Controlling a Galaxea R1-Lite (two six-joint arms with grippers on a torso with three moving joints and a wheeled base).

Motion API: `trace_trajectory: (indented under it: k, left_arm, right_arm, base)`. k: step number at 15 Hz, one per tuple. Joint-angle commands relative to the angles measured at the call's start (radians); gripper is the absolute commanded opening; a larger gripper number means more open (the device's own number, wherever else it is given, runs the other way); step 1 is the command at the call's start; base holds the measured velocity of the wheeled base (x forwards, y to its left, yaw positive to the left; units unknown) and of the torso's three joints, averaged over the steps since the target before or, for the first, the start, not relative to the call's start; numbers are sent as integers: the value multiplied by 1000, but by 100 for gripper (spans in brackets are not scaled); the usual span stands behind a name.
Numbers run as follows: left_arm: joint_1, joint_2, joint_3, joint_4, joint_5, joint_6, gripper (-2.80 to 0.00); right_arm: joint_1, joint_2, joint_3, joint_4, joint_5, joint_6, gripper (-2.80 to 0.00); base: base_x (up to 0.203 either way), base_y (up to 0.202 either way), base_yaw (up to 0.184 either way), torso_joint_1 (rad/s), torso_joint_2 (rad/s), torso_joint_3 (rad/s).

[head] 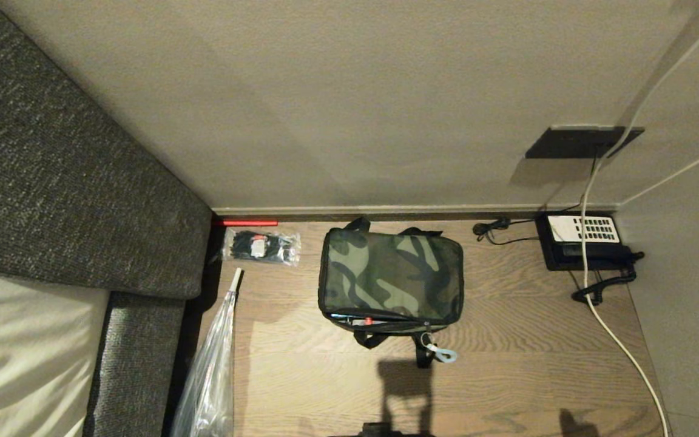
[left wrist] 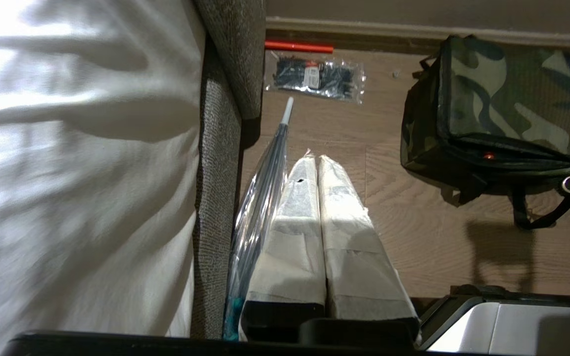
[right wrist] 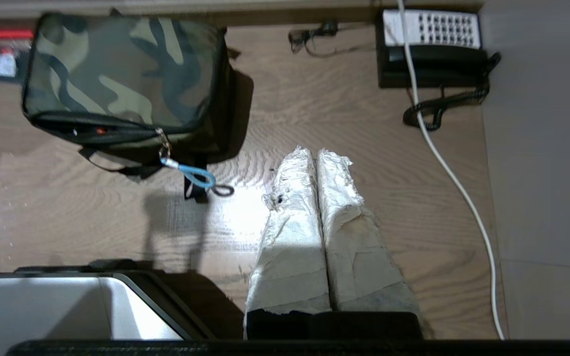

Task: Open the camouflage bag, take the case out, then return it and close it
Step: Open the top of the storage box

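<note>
Head view shows the camouflage bag (head: 391, 274) partly unzipped on the wooden floor (head: 525, 340), so we have everything left; our left gripper (left wrist: 317, 159) and right gripper (right wrist: 316, 152) hang with jaws pressed together, holding nothing.

I seem to be in a hotel room or a bedroom, tucked into a corner beside the bed. A grey fabric bed frame (head: 52, 182) with white bedding (head: 16, 358) fills my left side. Before me lies a wood-grain surface (head: 519, 358) against a plain beige wall (head: 349, 91), and on it sits a black desk telephone (head: 583, 241) with a white keypad and coiled cord, below a dark wall socket plate (head: 580, 142) with a white cable (head: 613, 340) trailing down.
</note>
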Motion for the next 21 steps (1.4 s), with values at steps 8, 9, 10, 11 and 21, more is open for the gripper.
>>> trace_trajectory:
  k: [8,9,10,11,21]
  left_arm:
    - [0,-1,3,0,0,-1,-280]
    - [0,-1,3,0,0,-1,-280]
    - [0,-1,3,0,0,-1,-280]
    - [0,0,2,0,0,-1,-280]
    - [0,-2,2,0,0,4,-280]
  right_arm:
    - [0,0,0,-1,0,0,-280]
    - [0,0,0,-1,0,0,-280]
    - [0,0,0,-1,0,0,-280]
    - [0,0,0,-1,0,0,-280]
    - [0,0,0,1,0,0,-280]
  base:
    - [0,0,0,3,2,-195]
    - [0,0,0,2,-2,-198]
    - [0,0,0,6,2,-198]
    - [0,0,0,8,-1,-200]
    - [0,0,0,4,2,-155]
